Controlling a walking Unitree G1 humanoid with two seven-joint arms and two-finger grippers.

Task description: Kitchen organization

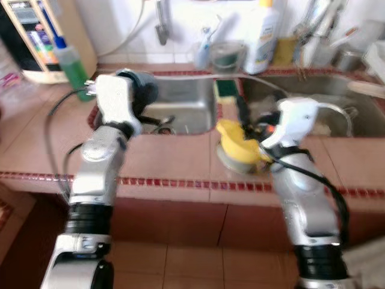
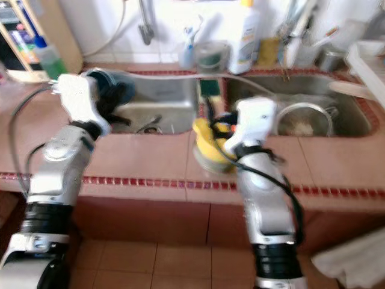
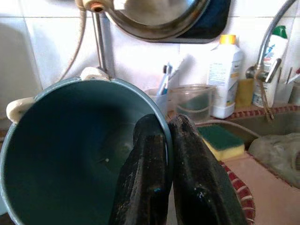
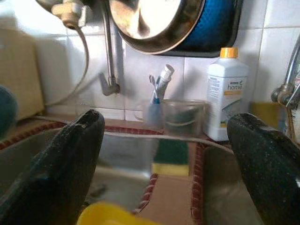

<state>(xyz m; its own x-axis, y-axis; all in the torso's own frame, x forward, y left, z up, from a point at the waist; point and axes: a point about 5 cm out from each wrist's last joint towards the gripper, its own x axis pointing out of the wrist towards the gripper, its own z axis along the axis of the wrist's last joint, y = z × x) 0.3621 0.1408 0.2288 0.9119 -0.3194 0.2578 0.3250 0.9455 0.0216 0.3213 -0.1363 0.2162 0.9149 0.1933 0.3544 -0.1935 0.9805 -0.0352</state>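
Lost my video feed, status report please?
Left gripper shut on teal pot rim, over left sink. Right gripper open above yellow bowl. Sponge on divider ahead.

White bottle [image 4: 227, 93] label reads "home" (smaller print above illegible).

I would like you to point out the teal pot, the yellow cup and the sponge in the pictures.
teal pot [image 3: 70, 154]: left wrist view, on its inner wall.
yellow cup [image 1: 237, 143]: left eye view, on its side.
sponge [image 3: 220, 140]: left wrist view, on its green top.
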